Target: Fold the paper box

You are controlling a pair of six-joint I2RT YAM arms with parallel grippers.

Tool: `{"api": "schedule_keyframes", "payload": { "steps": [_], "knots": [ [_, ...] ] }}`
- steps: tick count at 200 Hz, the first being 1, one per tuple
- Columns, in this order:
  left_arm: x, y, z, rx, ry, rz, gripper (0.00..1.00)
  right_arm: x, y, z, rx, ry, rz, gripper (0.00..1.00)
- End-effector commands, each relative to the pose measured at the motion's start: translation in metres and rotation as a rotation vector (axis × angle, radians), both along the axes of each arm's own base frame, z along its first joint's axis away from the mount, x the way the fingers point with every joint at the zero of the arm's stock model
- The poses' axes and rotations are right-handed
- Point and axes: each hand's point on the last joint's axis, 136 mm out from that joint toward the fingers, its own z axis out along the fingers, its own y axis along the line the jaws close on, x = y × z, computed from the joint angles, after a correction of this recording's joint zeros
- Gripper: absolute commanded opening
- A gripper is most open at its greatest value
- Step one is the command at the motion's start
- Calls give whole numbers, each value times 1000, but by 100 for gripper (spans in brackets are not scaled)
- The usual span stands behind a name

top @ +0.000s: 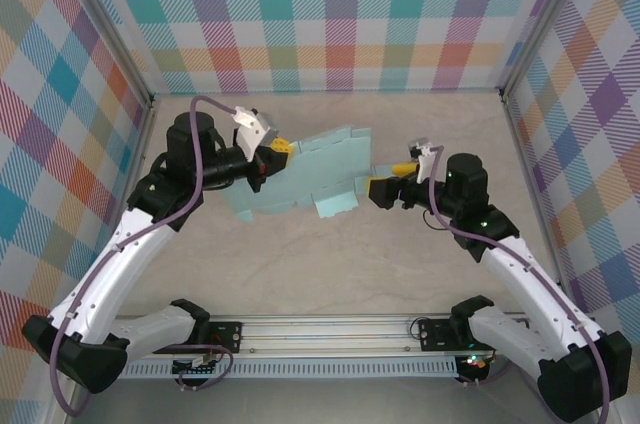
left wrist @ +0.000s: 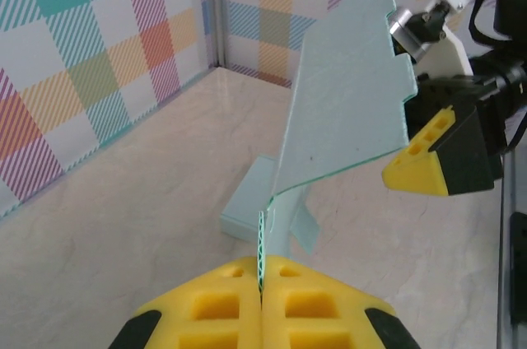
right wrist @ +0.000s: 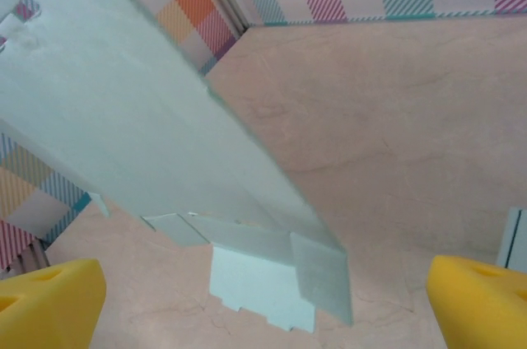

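The paper box (top: 310, 169) is a flat, unfolded pale teal cardboard sheet, lifted off the table and tilted, with its lower flaps near the surface. My left gripper (top: 275, 151) holds its left edge. In the left wrist view the yellow pads (left wrist: 313, 308) are shut on the thin cardboard edge at the gripper (left wrist: 262, 283), and the sheet (left wrist: 346, 110) rises away from them. My right gripper (top: 390, 182) sits at the sheet's right side. It (right wrist: 268, 291) is open, its yellow fingers (right wrist: 49, 300) wide apart, with the sheet (right wrist: 140, 118) ahead of them and not between them.
Plaid walls (top: 330, 14) enclose the beige marble table (top: 330, 274) on three sides, with metal corner posts (top: 150, 99) at the back. A metal rail (top: 330, 329) carrying both arm bases runs along the near edge.
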Motion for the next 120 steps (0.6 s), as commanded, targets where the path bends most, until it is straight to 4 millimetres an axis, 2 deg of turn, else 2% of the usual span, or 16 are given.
{"api": "schedule_keyframes", "payload": {
  "steps": [1, 41, 87, 120],
  "knots": [
    [-5, 7, 28, -147, -30, 34, 0, -8, 5, 34, 136, -107, 65, 100],
    [-20, 15, 40, -225, -31, 46, 0, -10, 5, 31, 164, -132, 135, 100],
    [-36, 21, 49, -267, -34, 39, 0, 1, 1, 28, 158, -151, 149, 97],
    [-41, 23, 49, -288, -33, 41, 0, 0, 10, 38, 183, -181, 227, 86]
  ]
}}
